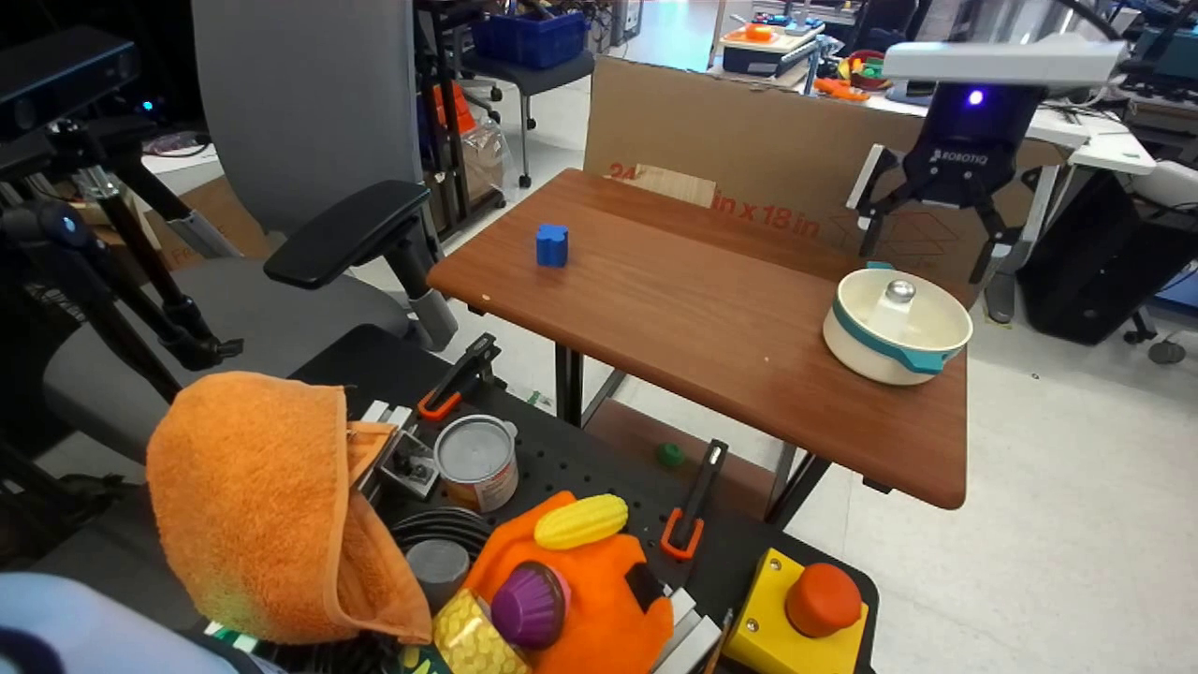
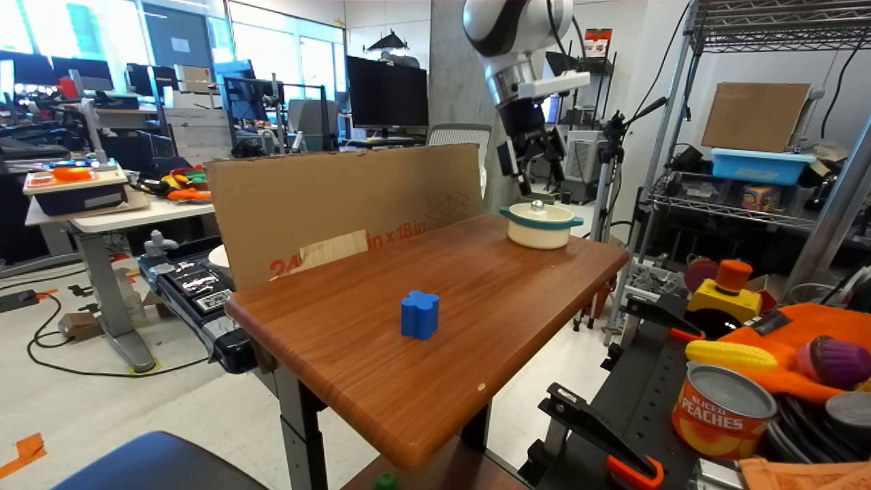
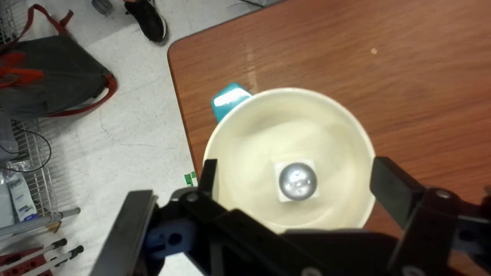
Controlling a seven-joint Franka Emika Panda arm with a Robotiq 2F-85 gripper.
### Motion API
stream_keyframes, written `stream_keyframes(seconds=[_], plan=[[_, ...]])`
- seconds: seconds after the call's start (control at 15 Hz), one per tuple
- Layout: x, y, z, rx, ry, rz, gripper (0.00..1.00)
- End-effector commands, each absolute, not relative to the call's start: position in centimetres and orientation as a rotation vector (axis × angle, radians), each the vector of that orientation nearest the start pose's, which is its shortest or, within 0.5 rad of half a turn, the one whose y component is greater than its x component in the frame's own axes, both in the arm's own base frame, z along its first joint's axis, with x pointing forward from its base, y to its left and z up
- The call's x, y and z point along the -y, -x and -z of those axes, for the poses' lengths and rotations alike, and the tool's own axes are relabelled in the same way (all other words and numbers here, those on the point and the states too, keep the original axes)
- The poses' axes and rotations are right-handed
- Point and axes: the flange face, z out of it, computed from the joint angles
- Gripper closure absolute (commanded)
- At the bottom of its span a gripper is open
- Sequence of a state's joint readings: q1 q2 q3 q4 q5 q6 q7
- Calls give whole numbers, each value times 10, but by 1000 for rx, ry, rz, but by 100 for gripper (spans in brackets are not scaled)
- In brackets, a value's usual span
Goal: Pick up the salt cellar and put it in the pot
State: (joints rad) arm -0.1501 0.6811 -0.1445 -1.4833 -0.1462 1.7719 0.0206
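Observation:
The salt cellar stands upright inside the pot, white with a rounded silvery cap. In an exterior view only its cap shows above the rim of the pot. The wrist view looks down on the salt cellar near the middle of the cream inside of the pot. My gripper is open and empty above the pot, apart from the salt cellar. It also shows above the pot in an exterior view. In the wrist view its spread fingers appear on either side of the salt cellar.
The pot stands near one end of the brown table, its teal handles sticking out. A small blue block stands toward the far end. A cardboard sheet rises along one long edge. A black cart with clamps and toys stands beside the table.

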Motion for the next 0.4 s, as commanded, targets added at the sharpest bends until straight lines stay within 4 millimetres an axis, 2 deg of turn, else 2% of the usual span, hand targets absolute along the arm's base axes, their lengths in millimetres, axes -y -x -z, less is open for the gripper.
stream_keyframes(seconds=[0.0, 0.13, 0.2, 0.33], plan=[[187, -633, -271, -410, 3195, -717, 0], [176, -620, -301, -431, 3164, -742, 0], [174, -617, -308, -433, 3161, -738, 0], [173, -613, -307, -433, 3155, -749, 0]])
